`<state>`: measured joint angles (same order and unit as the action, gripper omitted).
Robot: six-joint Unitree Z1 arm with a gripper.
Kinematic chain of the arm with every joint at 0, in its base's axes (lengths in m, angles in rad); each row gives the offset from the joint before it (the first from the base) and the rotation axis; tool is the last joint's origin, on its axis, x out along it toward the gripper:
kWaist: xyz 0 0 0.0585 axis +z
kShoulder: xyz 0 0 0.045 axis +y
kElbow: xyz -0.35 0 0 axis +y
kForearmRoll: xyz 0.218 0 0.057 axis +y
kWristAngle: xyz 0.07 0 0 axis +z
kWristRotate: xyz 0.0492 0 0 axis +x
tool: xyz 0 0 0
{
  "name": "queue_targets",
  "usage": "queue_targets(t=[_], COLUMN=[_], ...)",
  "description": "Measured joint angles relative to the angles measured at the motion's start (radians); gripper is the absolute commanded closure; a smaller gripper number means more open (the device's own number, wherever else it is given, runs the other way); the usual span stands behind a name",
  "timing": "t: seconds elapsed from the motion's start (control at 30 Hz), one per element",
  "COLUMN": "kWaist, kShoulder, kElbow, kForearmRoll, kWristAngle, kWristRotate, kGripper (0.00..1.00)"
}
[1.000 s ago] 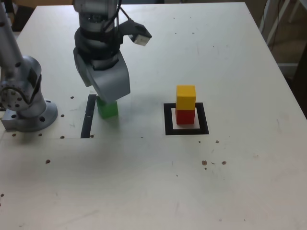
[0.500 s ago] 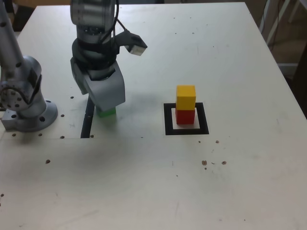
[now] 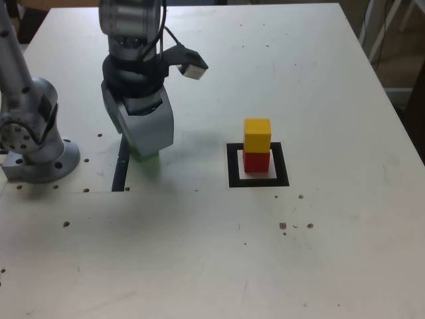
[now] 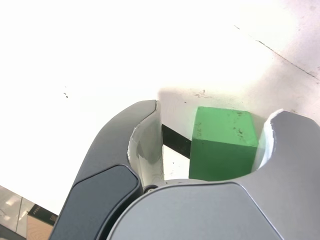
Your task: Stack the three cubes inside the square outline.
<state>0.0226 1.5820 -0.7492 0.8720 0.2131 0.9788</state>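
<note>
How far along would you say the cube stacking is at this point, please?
Two of three are placed: the yellow cube sits on the red cube inside the square outline. In hand: the end effector straddles the green cube on the table, one jaw against it, a gap at the other, so no firm grip yet. Left: grasp it, carry it over and set it on top.

One cube atop another inside the outline; third cube well apart at the exterior view's left.
</note>
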Motion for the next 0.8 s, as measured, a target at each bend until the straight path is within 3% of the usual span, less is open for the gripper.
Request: queue_targets(t=[0.53, 0.8], kWaist=[0.000, 0.000], kShoulder=[0.000, -0.002], kElbow=[-0.019, -0.029], kForearmRoll=[-0.038, -0.077], kWristAngle=[-0.050, -0.059], kWristRotate=[-0.056, -0.127], kGripper=[0.74, 0.81])
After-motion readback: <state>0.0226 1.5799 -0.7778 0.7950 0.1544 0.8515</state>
